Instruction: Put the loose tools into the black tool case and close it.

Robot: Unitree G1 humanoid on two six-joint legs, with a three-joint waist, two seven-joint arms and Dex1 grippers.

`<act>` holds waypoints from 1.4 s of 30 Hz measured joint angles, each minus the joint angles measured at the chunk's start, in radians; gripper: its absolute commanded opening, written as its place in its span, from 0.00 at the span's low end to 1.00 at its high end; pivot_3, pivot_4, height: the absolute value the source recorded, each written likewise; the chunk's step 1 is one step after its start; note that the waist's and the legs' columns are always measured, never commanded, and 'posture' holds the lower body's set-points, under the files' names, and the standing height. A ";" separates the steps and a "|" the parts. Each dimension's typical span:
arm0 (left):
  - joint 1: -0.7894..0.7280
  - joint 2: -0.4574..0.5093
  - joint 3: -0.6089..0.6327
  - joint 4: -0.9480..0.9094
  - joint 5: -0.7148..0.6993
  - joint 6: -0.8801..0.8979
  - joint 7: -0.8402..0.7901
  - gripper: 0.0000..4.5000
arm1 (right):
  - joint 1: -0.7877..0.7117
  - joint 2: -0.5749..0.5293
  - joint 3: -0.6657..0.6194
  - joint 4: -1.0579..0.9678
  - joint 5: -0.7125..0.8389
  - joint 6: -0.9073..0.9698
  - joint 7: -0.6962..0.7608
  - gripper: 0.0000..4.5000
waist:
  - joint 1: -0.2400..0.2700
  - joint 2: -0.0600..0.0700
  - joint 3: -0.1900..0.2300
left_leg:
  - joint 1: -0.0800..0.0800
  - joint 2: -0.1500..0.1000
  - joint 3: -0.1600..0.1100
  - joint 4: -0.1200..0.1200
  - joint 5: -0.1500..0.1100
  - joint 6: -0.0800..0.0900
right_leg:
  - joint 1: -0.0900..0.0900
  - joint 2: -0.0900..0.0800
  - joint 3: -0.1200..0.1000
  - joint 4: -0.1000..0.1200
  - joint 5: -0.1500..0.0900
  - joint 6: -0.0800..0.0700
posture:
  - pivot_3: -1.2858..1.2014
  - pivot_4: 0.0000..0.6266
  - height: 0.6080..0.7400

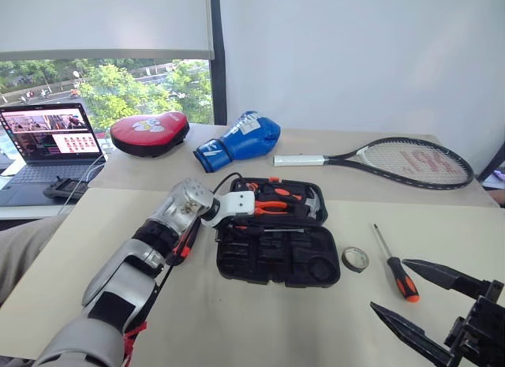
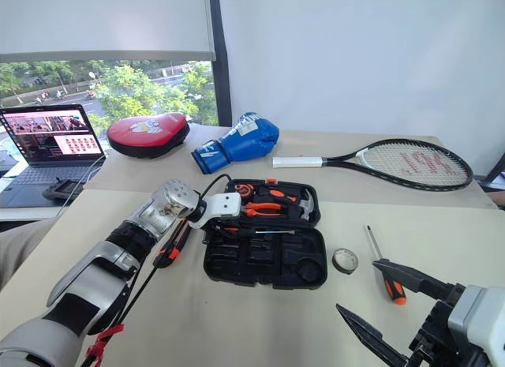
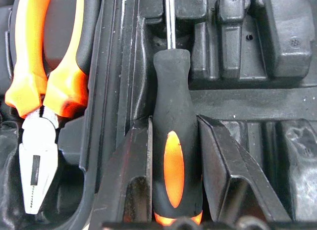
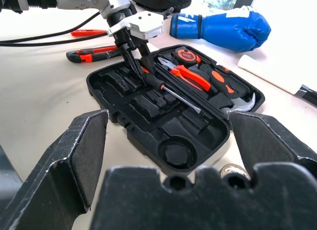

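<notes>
Upper left of the frame: an open black laptop [image 1: 49, 142] with a lit screen is sitting on a side surface.

Upper centre-left, at the far edge of the pale table [image 1: 118, 304]: a red padded oval punch mitt [image 1: 150, 132] is lying beside a blue boxing glove [image 1: 241, 140].

Centre-left: the left gripper [image 4: 134, 62], on a silver and black arm, is reaching into the near left part of the open case. Its jaws are standing on either side of the black handle with an orange inset of a slim screwdriver [image 3: 173, 156], whose steel shaft is lying along a slot; in the left wrist view one jaw is pressing against the handle and the other is standing just off it. A second orange-and-black tool [image 4: 91, 54] is lying on the table just left of the case, under the arm.

Centre: the black moulded plastic tool case [image 1: 276, 260], rectangular with rounded corners, is lying open on the table. Its far half is holding orange-handled pliers [image 1: 272, 207] and a hammer head; the near half is showing mostly bare shaped slots.

Centre-right: a small grey tape roll [image 1: 355, 259] is resting on the table just beside the case. Near it, further right, another orange-and-black screwdriver [image 1: 397, 271] is lying loose.

Upper right: a black-framed tennis racket [image 1: 394, 160] with a white grip is lying across the far table.

Lower right: the right gripper [image 1: 414, 300] is hovering above the table, jaws spread wide, holding nothing.
</notes>
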State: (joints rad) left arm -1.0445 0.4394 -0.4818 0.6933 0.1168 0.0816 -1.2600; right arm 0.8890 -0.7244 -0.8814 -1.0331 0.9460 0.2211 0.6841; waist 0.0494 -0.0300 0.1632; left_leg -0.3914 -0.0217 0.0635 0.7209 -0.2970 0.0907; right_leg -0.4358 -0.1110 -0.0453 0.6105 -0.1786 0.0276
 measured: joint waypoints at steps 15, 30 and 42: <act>0.348 -0.117 0.355 -0.541 -0.260 0.540 0.351 0.04 | -0.046 -0.038 0.008 0.000 0.002 0.010 -0.038 1.00 | -0.003 0.003 -0.002 | -0.005 0.000 -0.002 0.006 -0.002 0.002 | -0.001 -0.002 0.004 0.000 -0.001 0.004 | 0.52 0.24 1.00; 0.412 -0.092 0.147 -0.487 -0.038 0.279 0.556 0.00 | -0.097 -0.110 0.015 0.001 0.010 0.106 -0.102 1.00 | -0.009 0.010 -0.010 | 0.010 0.002 -0.002 0.004 -0.006 0.002 | 0.013 -0.005 0.005 -0.003 -0.005 0.003 | 0.52 0.24 1.00; 0.425 -0.087 0.223 -0.377 -0.141 0.085 0.483 0.00 | -0.299 -0.207 0.133 0.095 -0.053 0.366 -0.267 1.00 | -0.016 0.015 -0.019 | 0.008 0.003 -0.001 0.002 -0.006 0.001 | 0.009 -0.005 0.005 -0.003 -0.002 0.000 | 0.52 0.24 1.00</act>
State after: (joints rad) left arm -0.6197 0.3522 -0.2593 0.3165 -0.0242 0.1670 -0.7767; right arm 0.5897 -0.9315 -0.7479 -0.9379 0.8926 0.5869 0.4170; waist 0.0337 -0.0151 0.1439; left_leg -0.3831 -0.0188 0.0628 0.7228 -0.3035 0.0914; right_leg -0.4266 -0.1164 -0.0402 0.6077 -0.1809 0.0278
